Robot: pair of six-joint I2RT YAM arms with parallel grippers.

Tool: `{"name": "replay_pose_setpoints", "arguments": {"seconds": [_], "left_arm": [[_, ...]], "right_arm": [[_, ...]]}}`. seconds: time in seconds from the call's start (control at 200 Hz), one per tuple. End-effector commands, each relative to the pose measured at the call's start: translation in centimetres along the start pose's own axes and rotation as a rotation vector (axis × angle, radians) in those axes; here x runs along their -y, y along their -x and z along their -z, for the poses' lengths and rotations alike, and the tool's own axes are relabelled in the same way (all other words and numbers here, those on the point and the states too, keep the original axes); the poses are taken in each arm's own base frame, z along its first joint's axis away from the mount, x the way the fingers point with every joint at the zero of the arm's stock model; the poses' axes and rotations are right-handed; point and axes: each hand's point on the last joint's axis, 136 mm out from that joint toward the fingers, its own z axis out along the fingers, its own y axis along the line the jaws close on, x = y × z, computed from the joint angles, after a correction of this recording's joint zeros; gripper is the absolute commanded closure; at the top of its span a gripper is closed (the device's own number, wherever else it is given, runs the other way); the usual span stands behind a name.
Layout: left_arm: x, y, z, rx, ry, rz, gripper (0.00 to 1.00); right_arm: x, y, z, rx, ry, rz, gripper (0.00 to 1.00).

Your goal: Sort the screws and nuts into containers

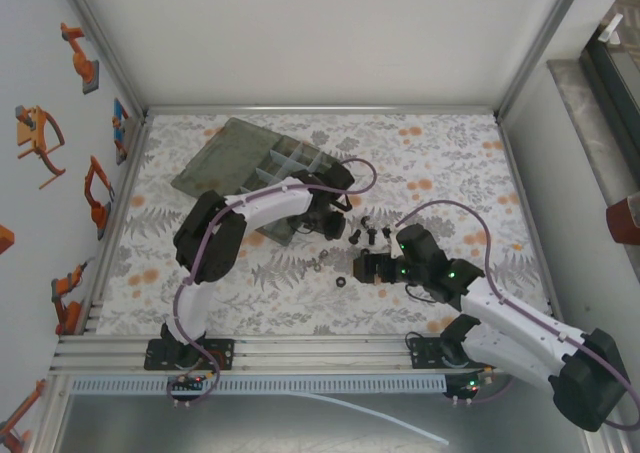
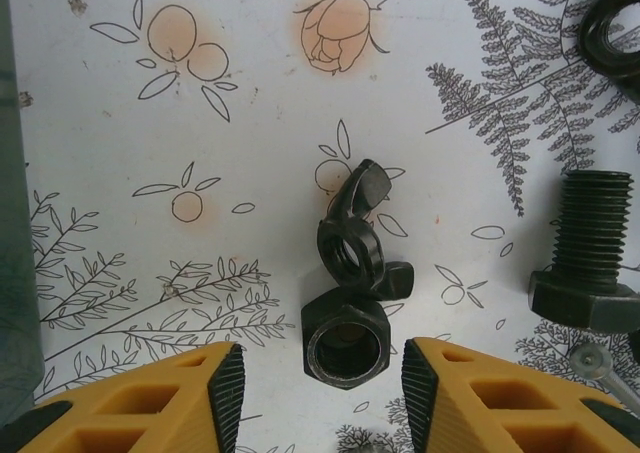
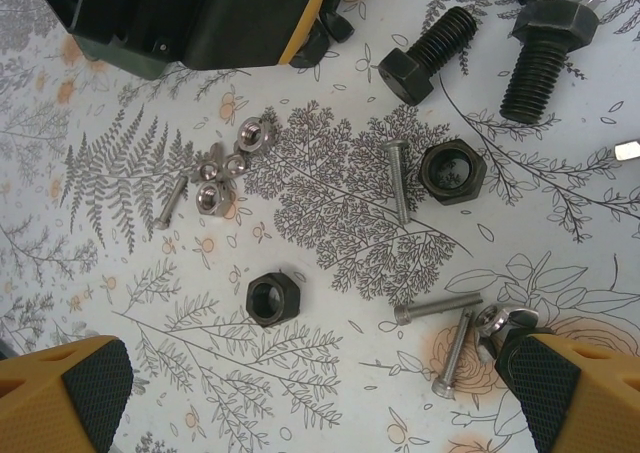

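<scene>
A black hex nut (image 2: 345, 338) lies flat on the floral mat between my left gripper's (image 2: 322, 383) yellow fingers, with a gap on each side; that gripper is closing. A black wing nut (image 2: 358, 241) leans against it. A black screw (image 2: 590, 263) lies to the right. My right gripper (image 3: 315, 403) hangs wide open above another black nut (image 3: 268, 298), silver screws (image 3: 437, 308), small silver nuts (image 3: 210, 198) and two black screws (image 3: 428, 55). The containers (image 1: 295, 163) lie behind the left gripper (image 1: 335, 223); the right gripper (image 1: 362, 268) is at mid-table.
The organiser's flat lid (image 1: 222, 153) lies open to the left of its compartments. Its grey wall (image 2: 15, 273) stands close on the left of the left gripper. The left gripper's black body (image 3: 200, 13) sits just beyond the parts under the right gripper. Aluminium rails frame the mat.
</scene>
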Motion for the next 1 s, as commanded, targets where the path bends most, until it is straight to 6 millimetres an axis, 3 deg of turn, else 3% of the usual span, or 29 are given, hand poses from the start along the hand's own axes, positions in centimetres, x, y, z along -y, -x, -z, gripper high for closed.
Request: {"name": "replay_pose_setpoints", "arguments": {"seconds": [0.0,0.345,0.991], "left_arm": [[-0.3,-0.5,-0.2,-0.041,0.012,-0.019,0.57],[-0.4,-1.3,-1.1,-0.084,0.017,-0.034,0.61],[0.6,-1.0,-2.2,-0.109,0.021,-0.059,0.66]], "right_arm": [[-0.1,0.5,0.4,0.003,-0.010,0.005,0.01],[-0.1,0.5,0.2,-0.003,-0.013,0.009,0.01],[0.1,0.2,0.5,0.002,-0.011,-0.005,0.01]]}}
